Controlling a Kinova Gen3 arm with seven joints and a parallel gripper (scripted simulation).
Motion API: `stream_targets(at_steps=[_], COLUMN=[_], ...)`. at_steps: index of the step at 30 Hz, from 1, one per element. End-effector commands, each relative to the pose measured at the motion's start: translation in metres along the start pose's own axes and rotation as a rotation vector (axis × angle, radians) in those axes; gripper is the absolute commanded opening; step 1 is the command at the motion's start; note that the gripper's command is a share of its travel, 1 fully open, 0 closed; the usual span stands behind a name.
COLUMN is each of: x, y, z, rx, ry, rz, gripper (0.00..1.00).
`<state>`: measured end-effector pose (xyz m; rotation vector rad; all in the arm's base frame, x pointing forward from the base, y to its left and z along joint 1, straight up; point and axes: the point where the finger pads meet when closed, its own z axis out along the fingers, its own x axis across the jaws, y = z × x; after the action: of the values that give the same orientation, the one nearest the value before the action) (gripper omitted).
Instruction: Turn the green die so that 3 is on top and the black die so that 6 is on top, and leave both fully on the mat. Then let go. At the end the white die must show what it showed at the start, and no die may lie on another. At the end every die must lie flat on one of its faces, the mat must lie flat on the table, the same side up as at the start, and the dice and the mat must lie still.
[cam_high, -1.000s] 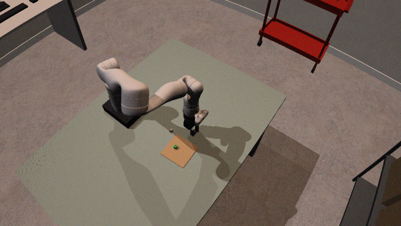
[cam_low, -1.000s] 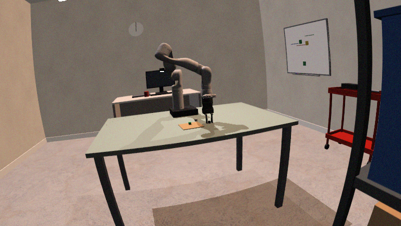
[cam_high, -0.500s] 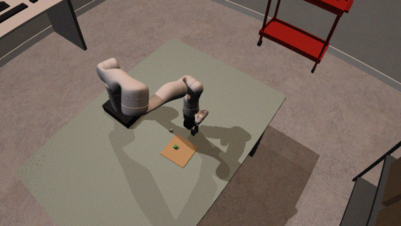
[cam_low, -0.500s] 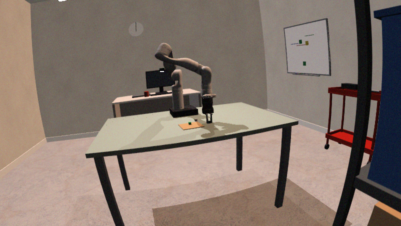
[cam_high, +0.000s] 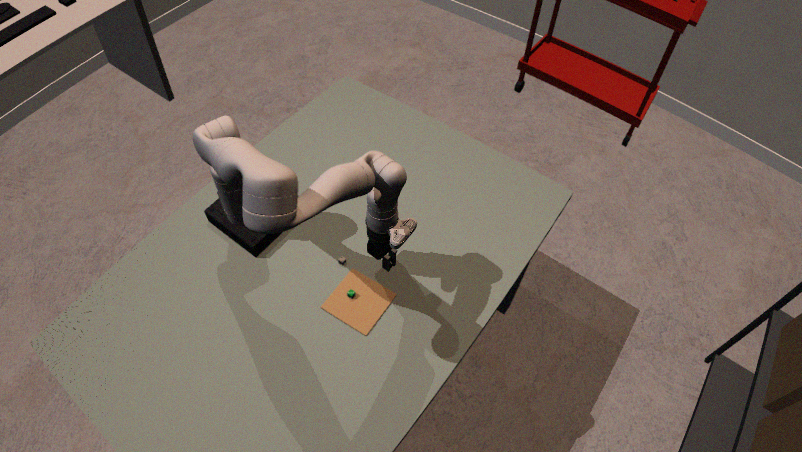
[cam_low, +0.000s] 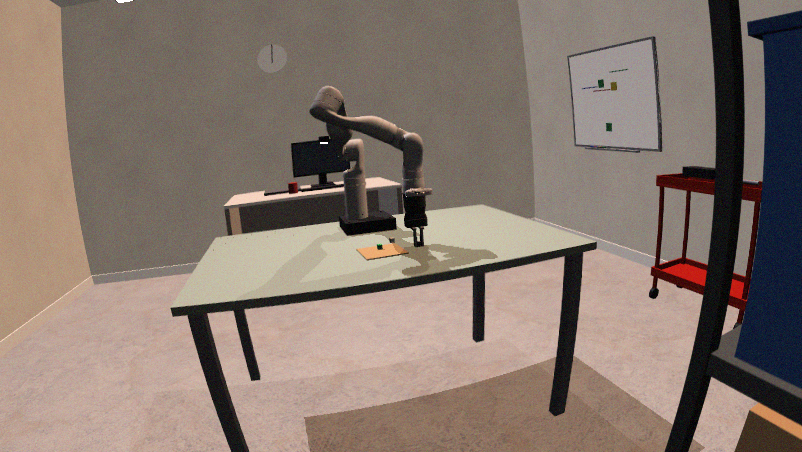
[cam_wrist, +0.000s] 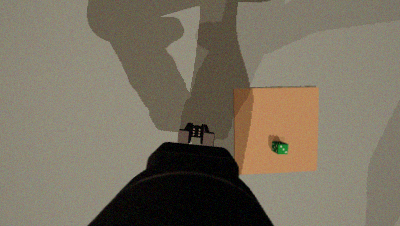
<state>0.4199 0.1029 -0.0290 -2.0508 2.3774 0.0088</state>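
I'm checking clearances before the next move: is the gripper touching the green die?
Apart. The wrist view shows the gripper off the orange mat's side, with bare tabletop between it and the green die.

The hand (cam_high: 388, 263) (cam_low: 418, 243) (cam_wrist: 196, 130) has drawn its fingers inward, closing them around the black die (cam_low: 418, 244) (cam_wrist: 197, 131).
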Motion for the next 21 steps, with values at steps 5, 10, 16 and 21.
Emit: stream_targets(at_steps=[5,10,16,21], x=[-0.0002,-0.0002,-0.0002,-0.0002], y=[-0.0005,-0.0005,-0.0005,-0.0005], z=[-0.0007,-0.0007,-0.0007,-0.0041], rx=[0.002,0.002,0.002,0.002], ry=[0.0,0.0,0.0,0.0], rz=[0.0,0.0,0.0,0.0], gripper=[0.34,0.34,0.34,0.34])
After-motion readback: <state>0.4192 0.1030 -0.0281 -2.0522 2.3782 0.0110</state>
